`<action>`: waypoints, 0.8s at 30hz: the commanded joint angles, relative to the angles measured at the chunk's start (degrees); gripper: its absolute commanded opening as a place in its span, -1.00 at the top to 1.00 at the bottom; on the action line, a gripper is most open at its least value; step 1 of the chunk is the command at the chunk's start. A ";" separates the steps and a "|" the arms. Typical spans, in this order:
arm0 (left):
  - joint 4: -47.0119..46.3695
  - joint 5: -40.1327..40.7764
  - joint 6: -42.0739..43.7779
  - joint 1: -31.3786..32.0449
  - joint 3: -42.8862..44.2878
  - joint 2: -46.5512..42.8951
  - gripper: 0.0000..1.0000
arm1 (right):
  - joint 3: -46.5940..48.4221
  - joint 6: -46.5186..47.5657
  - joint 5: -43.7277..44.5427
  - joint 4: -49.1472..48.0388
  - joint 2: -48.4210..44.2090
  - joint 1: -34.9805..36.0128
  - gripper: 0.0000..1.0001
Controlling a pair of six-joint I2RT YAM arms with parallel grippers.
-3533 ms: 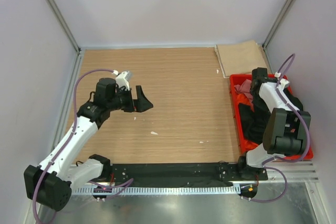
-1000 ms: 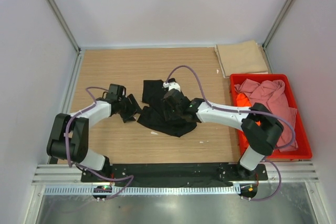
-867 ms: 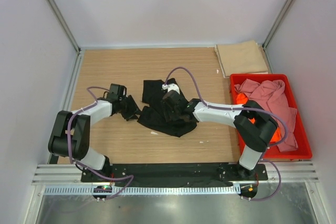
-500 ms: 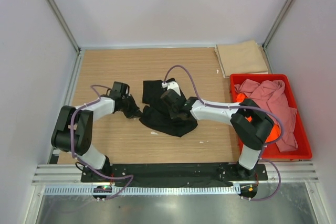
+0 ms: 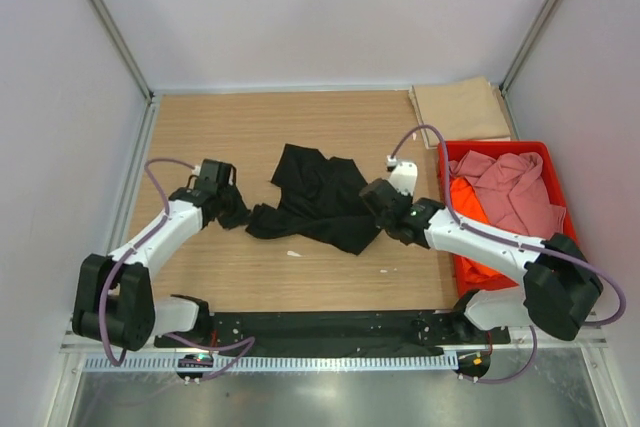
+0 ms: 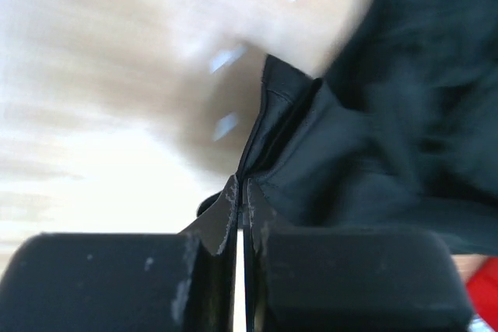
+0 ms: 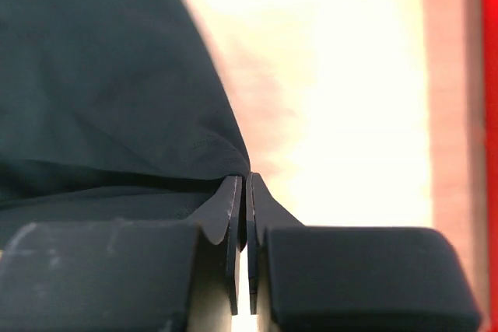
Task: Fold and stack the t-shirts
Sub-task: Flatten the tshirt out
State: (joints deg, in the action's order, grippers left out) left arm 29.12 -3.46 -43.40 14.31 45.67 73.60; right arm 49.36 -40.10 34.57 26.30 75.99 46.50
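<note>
A black t-shirt [image 5: 320,197] lies spread and rumpled on the wooden table between the two arms. My left gripper [image 5: 240,215] is shut on its left end; the left wrist view shows the fingers [image 6: 242,186] pinching a fold of the black cloth [image 6: 373,138]. At the shirt's right corner my right gripper [image 5: 372,215] is shut too, with the edge of the black cloth [image 7: 101,75] caught between its fingertips [image 7: 247,180]. A tan t-shirt [image 5: 460,112] lies folded at the back right. A pink t-shirt [image 5: 510,187] and an orange t-shirt [image 5: 470,227] fill the crate.
A red plastic crate [image 5: 520,145] stands at the right edge of the table, partly under my right arm. White walls and metal posts close in the table at the back and sides. Small white specks [image 5: 293,253] lie on the wood near the shirt.
Both grippers have shut on the black t-shirt. The right gripper has moved right toward the crate and the left slightly left, drawing the bunched shirt out wider.
</note>
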 commanded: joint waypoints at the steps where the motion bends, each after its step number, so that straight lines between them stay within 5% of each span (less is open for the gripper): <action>1: 1.11 0.66 -1.69 0.28 -4.79 -0.65 1.00 | -6.89 -9.90 2.16 2.43 -1.45 -0.36 0.86; 6: 1.63 0.21 -1.95 0.28 -7.09 -1.88 0.93 | -6.83 -14.40 1.21 8.84 -3.82 -0.45 0.58; 9: 2.95 1.53 -1.25 0.28 -6.12 -4.25 0.22 | -3.76 -9.33 -1.25 8.42 -7.50 -0.18 0.40; 12: 1.91 -0.04 -0.03 0.28 -5.24 -6.62 -0.11 | -1.29 -0.20 -6.78 2.65 -8.92 -0.27 0.27; 24: -3.90 -10.17 1.03 0.37 -5.41 0.75 -0.19 | 12.84 17.32 -16.10 -11.71 14.26 1.93 -0.03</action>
State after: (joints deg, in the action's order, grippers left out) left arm 26.85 -11.68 -43.16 14.61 40.29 73.03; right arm 57.47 -29.71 20.73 19.35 85.60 47.59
